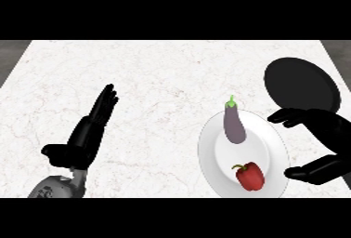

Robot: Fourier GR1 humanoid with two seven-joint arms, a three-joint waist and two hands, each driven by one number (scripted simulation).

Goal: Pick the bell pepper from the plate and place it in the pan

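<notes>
Red target: the bell pepper [250, 176] lies on the near part of the white plate [274, 139], stem pointing up and to the left, untouched.
Purple neighbour: an eggplant [234, 124] shares the plate, lying on its far half, apart from the pepper with bare plate between them.
Black destination: the pan [302, 85] sits on the marble counter [165, 74] beyond the plate's right side, its near rim partly hidden behind the right robot hand.
Right robot hand [329, 139]: spread wide, fingers above and thumb below, holding nothing; it hovers over the plate's right edge, beside the pepper rather than around it.
Left robot hand [93, 128]: open with straight fingers, resting at the left of the counter, well apart from everything.
Stage, as I judge it: approach only; the grasp has not begun.
Risk, wrong object: the upper fingers lie nearer the eggplant's level than the pepper's, so closing too early could brush or catch the eggplant.
Risk, plate shove: the robot hand comes in across the rim; a low sweep could push the plate sideways and carry the pepper with it.
Risk, rolling: the pepper looks smooth and rounded, so a pinch set off its middle may squirt it across the plate.
Risk, placing: the pan is close, so a hasty swing could clip its rim.
</notes>
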